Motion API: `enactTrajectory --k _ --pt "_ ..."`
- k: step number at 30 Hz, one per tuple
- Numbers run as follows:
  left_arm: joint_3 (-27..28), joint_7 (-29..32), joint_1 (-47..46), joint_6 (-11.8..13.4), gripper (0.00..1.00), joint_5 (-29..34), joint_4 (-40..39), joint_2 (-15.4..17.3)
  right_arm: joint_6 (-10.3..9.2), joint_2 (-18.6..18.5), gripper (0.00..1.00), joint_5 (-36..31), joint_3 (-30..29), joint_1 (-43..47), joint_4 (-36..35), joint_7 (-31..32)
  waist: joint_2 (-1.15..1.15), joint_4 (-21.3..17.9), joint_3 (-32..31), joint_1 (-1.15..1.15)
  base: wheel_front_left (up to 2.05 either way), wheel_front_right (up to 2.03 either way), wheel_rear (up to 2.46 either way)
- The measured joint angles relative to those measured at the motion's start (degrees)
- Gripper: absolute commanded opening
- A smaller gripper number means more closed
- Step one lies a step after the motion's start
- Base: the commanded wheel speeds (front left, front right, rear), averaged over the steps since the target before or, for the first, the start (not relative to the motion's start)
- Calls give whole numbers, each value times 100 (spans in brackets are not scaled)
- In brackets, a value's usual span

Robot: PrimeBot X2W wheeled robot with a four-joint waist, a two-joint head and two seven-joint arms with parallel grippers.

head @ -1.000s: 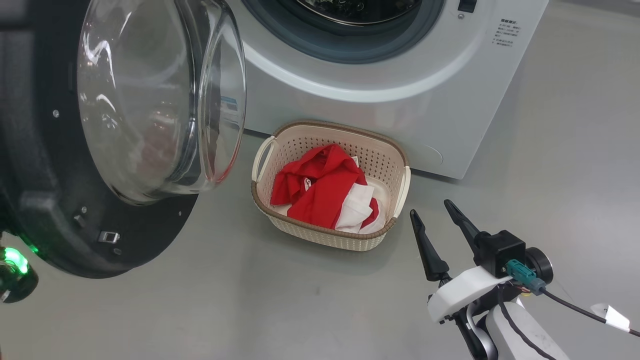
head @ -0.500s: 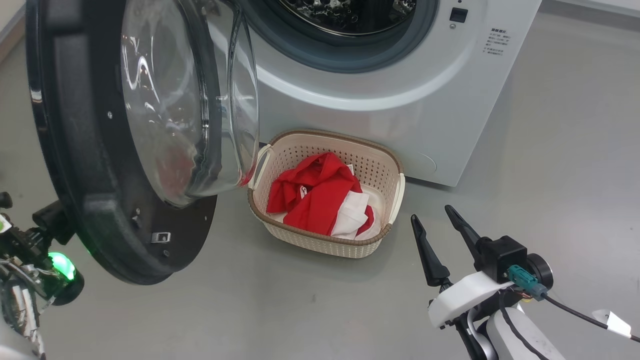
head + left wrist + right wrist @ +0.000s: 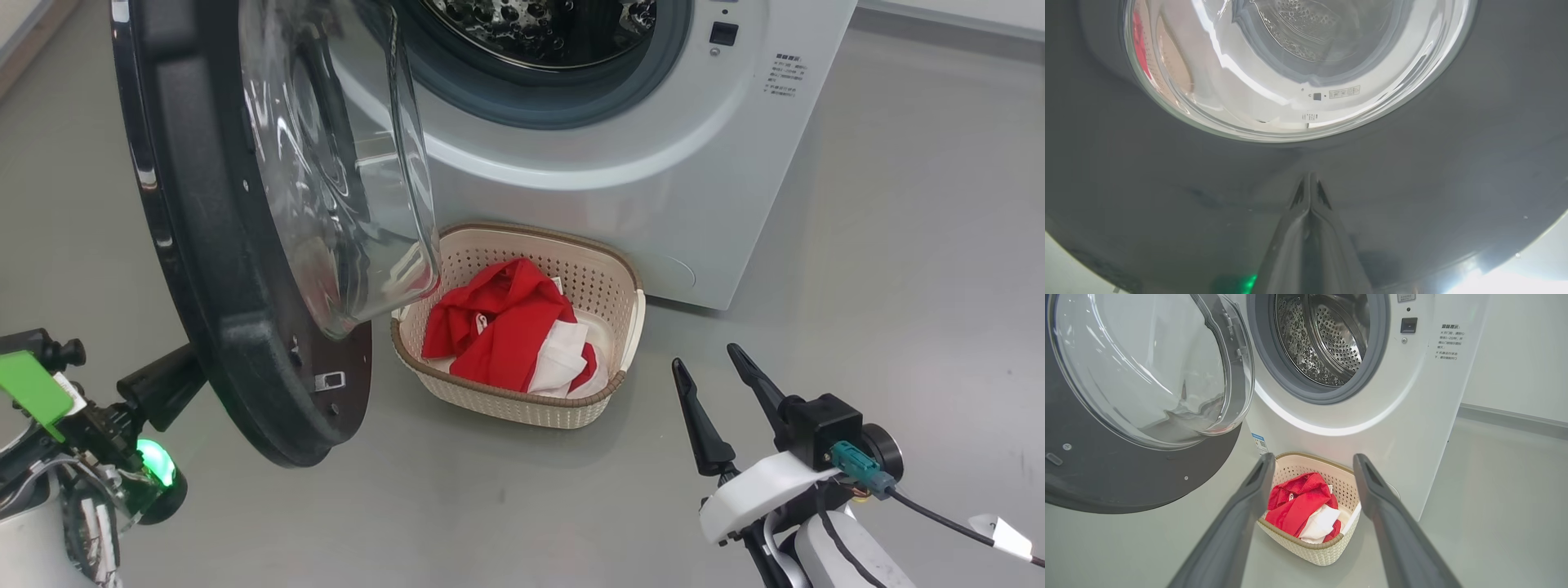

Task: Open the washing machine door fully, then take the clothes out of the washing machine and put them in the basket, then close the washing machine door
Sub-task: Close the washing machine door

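The white washing machine [image 3: 620, 196] stands at the top of the head view, its steel drum [image 3: 1327, 339] showing no garments. The washing machine door [image 3: 212, 269] stands partly open at the left, glass bowl [image 3: 343, 163] facing the machine. My left gripper [image 3: 175, 377] is behind the door; in the left wrist view it [image 3: 1310, 177] is shut, empty, tips against the door's glossy black outer face [image 3: 1412, 171]. The red and white clothes [image 3: 498, 327] lie in the cream basket [image 3: 522, 404] in front of the machine. My right gripper [image 3: 704, 356] hangs open and empty, to the basket's right.
Grey floor surrounds the machine, with room to the right and in front. A cable with a white tag [image 3: 996, 523] trails from my right wrist. A grey baseboard [image 3: 1511, 416] runs along the wall beside the machine. The door's lower edge overhangs the basket's left end.
The head camera has shifted. The door has swung toward the machine, turning more edge-on. My left gripper has come into view behind it. The right gripper stays where it was.
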Motion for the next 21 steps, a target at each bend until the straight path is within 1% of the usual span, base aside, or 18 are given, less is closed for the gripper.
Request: enactTrajectory --k 9,14,16,17,21 --pt "-56 -47 330 -1 0 42 -443 -18 -1 10 100 34 -73 44 -34 -1 0 -12 -57 0 0 0 0" --pt "56 -651 505 -1 0 296 -1039 -46 -2 15 100 49 -127 159 -41 -1 0 41 -136 0 0 0 0" --pt "73 -892 602 -1 0 572 -1284 -27 -2 18 100 77 -153 190 -47 -1 0 66 -179 0 0 0 0" --pt "-22 -1062 795 -1 0 880 -1594 56 -2 20 100 87 -170 242 -47 -1 0 92 -228 0 0 0 0" --pt "-313 -1397 1278 -1 0 1552 -2224 325 -1 23 100 93 -219 326 -46 -1 0 144 -341 0 0 0 0"
